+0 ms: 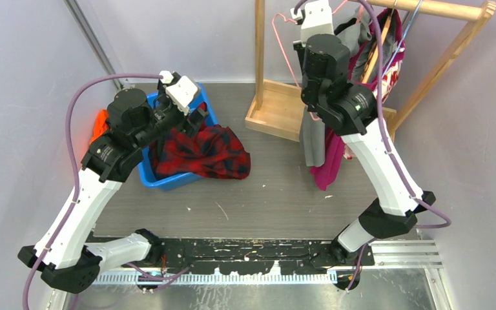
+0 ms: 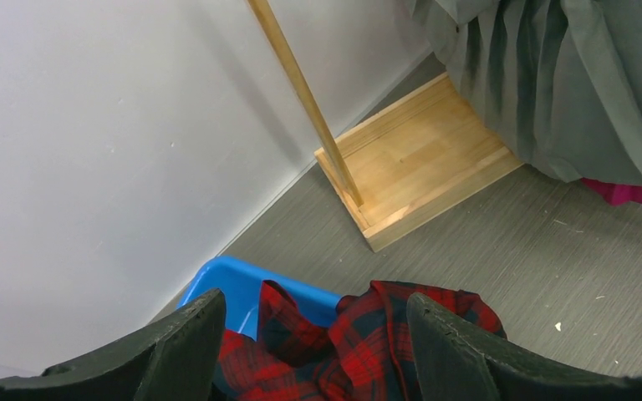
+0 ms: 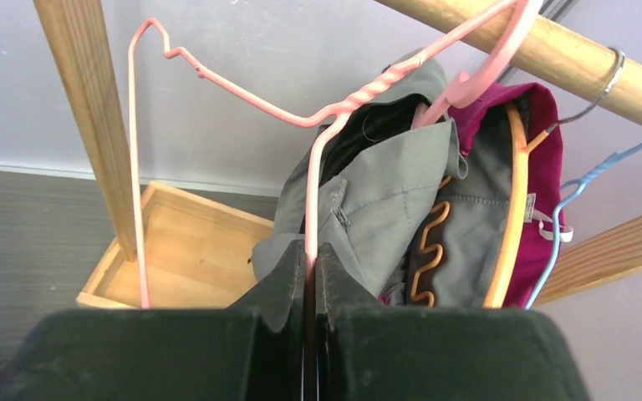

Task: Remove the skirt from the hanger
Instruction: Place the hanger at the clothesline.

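Evidently unfinished: the grey skirt [image 2: 568, 83] is left hanging; the pink hanger [image 3: 136, 167] is pinched by the right gripper [image 3: 311, 267], and the left gripper [image 2: 313, 313] is held spread.

A robot test lab: bare pale walls [image 1: 26, 64] close in a grey desk [image 1: 278, 194] with two cabled arms [image 1: 84, 200] bolted on, a small wooden clothes rack [image 1: 278, 113] just beyond the right gripper [image 3: 311, 255], a blue bin [image 1: 165, 183] below the left gripper [image 2: 313, 305].

A red plaid cloth [image 1: 210, 152] spills from the blue bin [image 1: 168, 182] at nine o'clock, under the left pincer [image 1: 190, 123]. At one o'clock the right pincer [image 1: 310, 13] meets a pink hanger [image 1: 278, 39] above a grey skirt [image 1: 311, 139].
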